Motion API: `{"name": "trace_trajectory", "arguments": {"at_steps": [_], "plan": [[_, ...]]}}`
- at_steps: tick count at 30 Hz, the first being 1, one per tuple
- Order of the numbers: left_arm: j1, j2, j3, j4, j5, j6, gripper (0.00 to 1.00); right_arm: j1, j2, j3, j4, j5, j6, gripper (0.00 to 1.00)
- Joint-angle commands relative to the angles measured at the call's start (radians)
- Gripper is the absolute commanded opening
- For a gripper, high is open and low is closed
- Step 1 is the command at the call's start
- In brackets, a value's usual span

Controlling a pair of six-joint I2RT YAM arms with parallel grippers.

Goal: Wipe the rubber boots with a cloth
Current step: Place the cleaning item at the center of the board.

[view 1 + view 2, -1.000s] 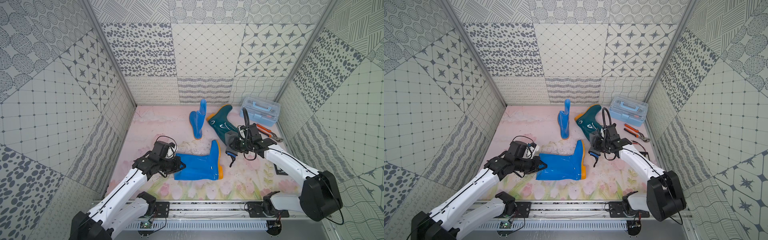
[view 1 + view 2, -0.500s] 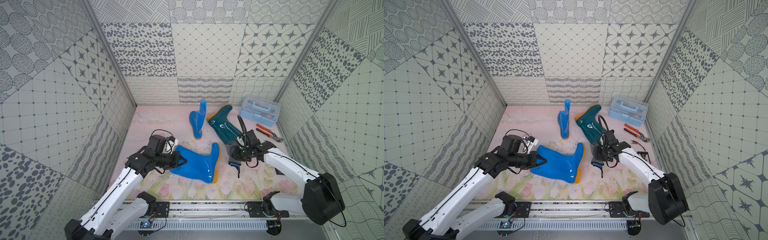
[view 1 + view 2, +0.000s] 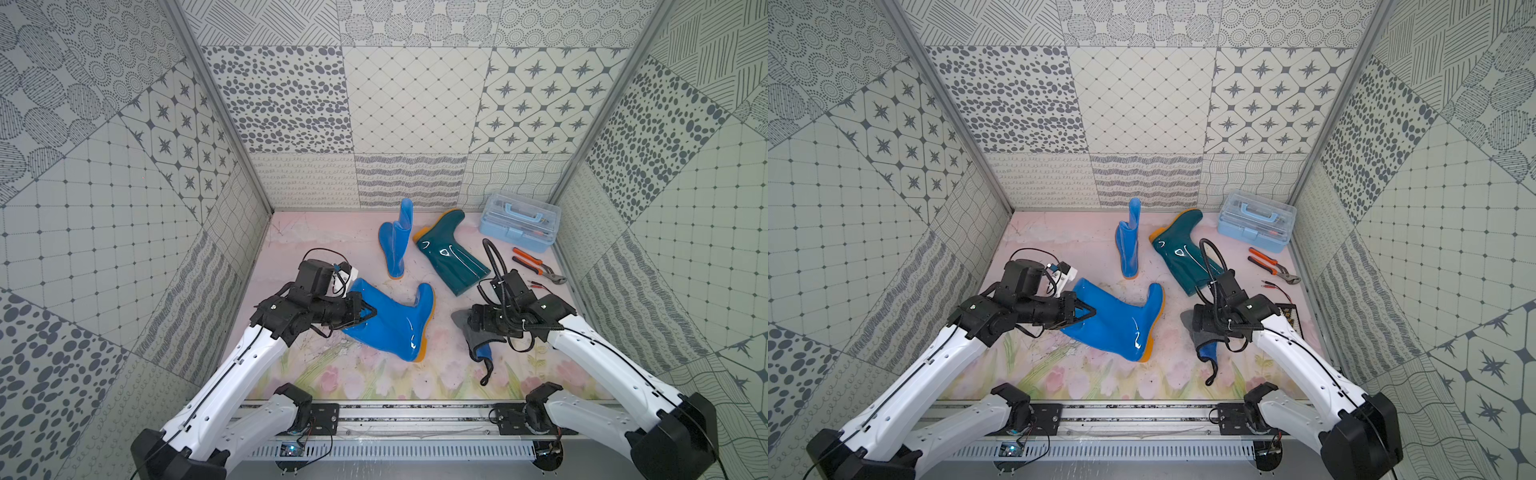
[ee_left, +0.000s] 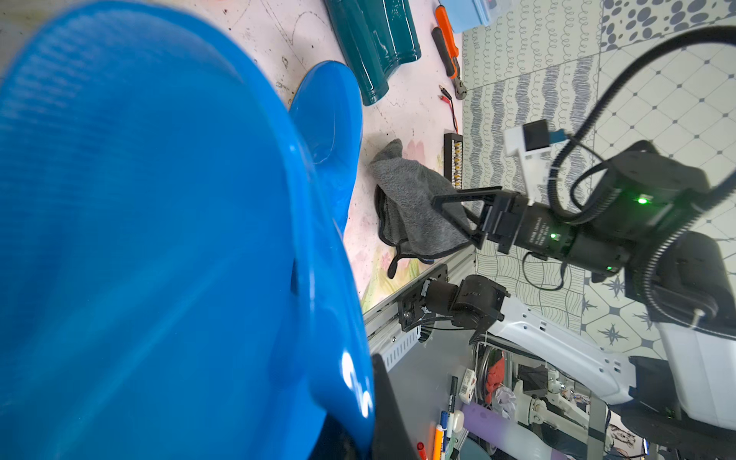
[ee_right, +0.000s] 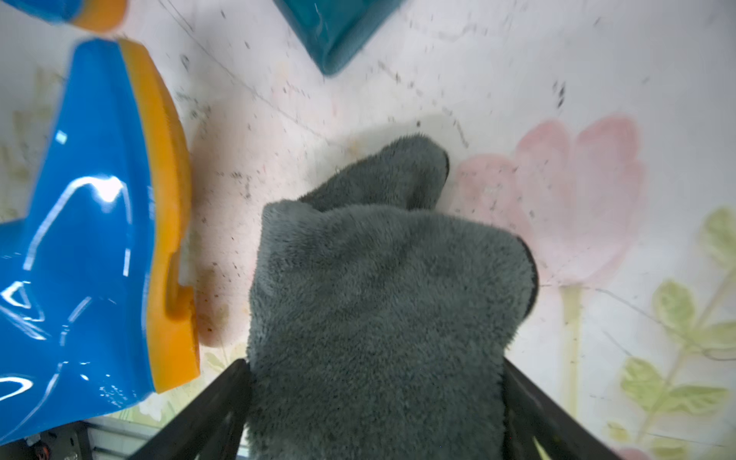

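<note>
A bright blue rubber boot (image 3: 395,320) (image 3: 1121,324) (image 4: 159,239) lies tilted at mid-table, orange sole to the right. My left gripper (image 3: 368,311) (image 3: 1088,311) is shut on the rim of its shaft and holds that end raised. A second blue boot (image 3: 397,245) stands upright at the back. A teal boot (image 3: 451,257) lies beside it. The dark grey cloth (image 3: 478,345) (image 3: 1204,349) (image 4: 414,207) (image 5: 378,298) lies bunched on the table right of the held boot. My right gripper (image 3: 473,328) (image 5: 376,370) is open, its jaws wide on either side of the cloth.
A light blue toolbox (image 3: 517,226) sits at the back right. Orange-handled pliers (image 3: 536,266) and thin red and black leads (image 3: 540,284) lie in front of it. A black strip (image 3: 1287,309) lies by the right wall. The arms' rail (image 3: 395,415) runs along the front edge.
My left gripper lifted the blue boot's shaft almost straight up. My right gripper carried the cloth down toward the front and opened, letting it go on the table.
</note>
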Motion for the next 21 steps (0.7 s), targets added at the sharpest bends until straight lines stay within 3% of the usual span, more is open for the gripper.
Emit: {"name": "trace_trajectory", "arguments": {"at_steps": [1, 4, 8, 11, 16, 21], "plan": [[-0.005, 0.009, 0.022, 0.097, 0.032, -0.013, 0.00, 0.075, -0.068, 0.019, -0.017, 0.139, -0.019, 0.94], [-0.016, 0.021, 0.023, 0.112, 0.034, -0.018, 0.00, 0.170, -0.097, -0.002, 0.008, 0.255, -0.008, 0.96], [-0.040, 0.041, 0.032, 0.118, 0.028, -0.019, 0.00, 0.196, -0.068, 0.012, -0.040, 0.314, 0.009, 0.97], [-0.054, 0.054, 0.044, 0.113, 0.012, -0.026, 0.00, 0.301, -0.098, 0.014, 0.004, 0.375, -0.024, 0.97], [-0.062, 0.082, 0.057, 0.104, -0.016, -0.054, 0.00, 0.623, -0.115, -0.047, 0.218, 0.530, 0.013, 0.98], [-0.064, 0.090, 0.062, 0.101, -0.045, -0.094, 0.00, 1.003, 0.132, 0.021, 0.426, 0.731, 0.005, 0.98]]}}
